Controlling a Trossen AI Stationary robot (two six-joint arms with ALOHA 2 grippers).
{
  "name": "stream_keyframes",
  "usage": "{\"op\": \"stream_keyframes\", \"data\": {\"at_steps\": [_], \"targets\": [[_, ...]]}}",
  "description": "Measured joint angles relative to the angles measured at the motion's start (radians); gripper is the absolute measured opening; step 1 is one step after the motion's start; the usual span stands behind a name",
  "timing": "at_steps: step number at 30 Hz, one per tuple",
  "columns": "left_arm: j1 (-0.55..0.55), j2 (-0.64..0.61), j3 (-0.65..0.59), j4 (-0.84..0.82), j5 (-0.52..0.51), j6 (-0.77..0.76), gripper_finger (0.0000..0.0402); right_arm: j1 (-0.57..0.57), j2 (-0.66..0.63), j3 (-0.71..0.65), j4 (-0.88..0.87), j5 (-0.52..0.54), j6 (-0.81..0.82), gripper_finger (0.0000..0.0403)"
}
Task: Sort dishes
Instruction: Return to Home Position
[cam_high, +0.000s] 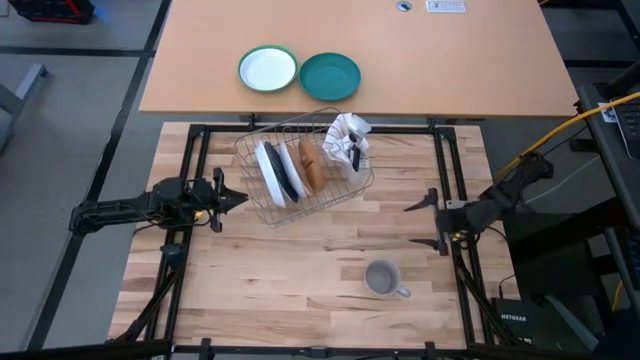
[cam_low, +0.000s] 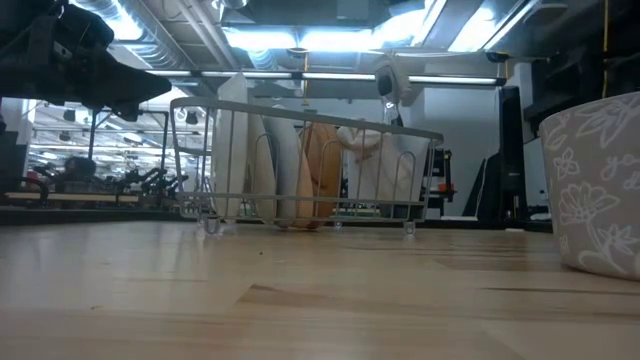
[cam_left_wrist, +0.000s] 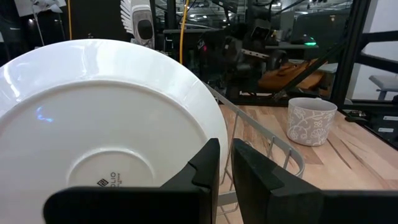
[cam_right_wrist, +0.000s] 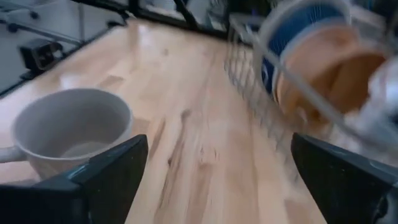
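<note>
A wire dish rack (cam_high: 352, 188) stands mid-table. A white plate (cam_high: 268, 172), a dark blue plate (cam_high: 289, 172) and a tan plate (cam_high: 311, 165) stand on edge in it. The grey mug (cam_high: 382, 278) stands upright on the table near the front; it also shows in the right wrist view (cam_right_wrist: 68, 127). My left gripper (cam_high: 240, 197) is shut, level, just left of the rack. In its wrist view (cam_left_wrist: 225, 165) it faces the white plate's underside (cam_left_wrist: 106, 130). I cannot tell whether it touches the rack or plate. My right gripper (cam_high: 421, 222) is open wide and empty, right of the rack and beyond the mug.
A green-rimmed white plate (cam_high: 268, 70) and a teal plate (cam_high: 330, 76) lie on the tan table beyond the rack. A white patterned holder (cam_high: 345, 135) with a dark utensil sits in the rack's far right corner. A black frame (cam_high: 190, 135) borders the wooden table.
</note>
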Motion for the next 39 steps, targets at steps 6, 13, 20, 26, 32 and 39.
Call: {"op": "stream_keyframes", "data": {"at_steps": [6,13,20,26,32,39], "targets": [[0.0,0.0,0.0,0.0,0.0,0.0,0.0033,-0.002,-0.13,-0.041,0.057,-0.063,-0.249,0.0399],[0.0,0.0,0.0,0.0,0.0,0.0,0.0033,-0.004,-0.189,-0.115,0.112,-0.009,-0.35,0.0399],[0.0,0.0,0.0,0.0,0.0,0.0,0.0033,-0.042,-0.19,-0.16,0.271,-0.002,-0.48,0.0399],[0.0,0.0,0.0,0.0,0.0,0.0,0.0033,-0.163,-0.19,-0.163,0.278,-0.113,-0.499,0.0399],[0.0,0.0,0.0,0.0,0.0,0.0,0.0033,-0.324,-0.19,-0.163,0.298,-0.276,-0.501,0.0399],[0.0,0.0,0.0,0.0,0.0,0.0,0.0033,-0.492,-0.19,-0.163,0.272,-0.418,-0.46,0.0399]]}}
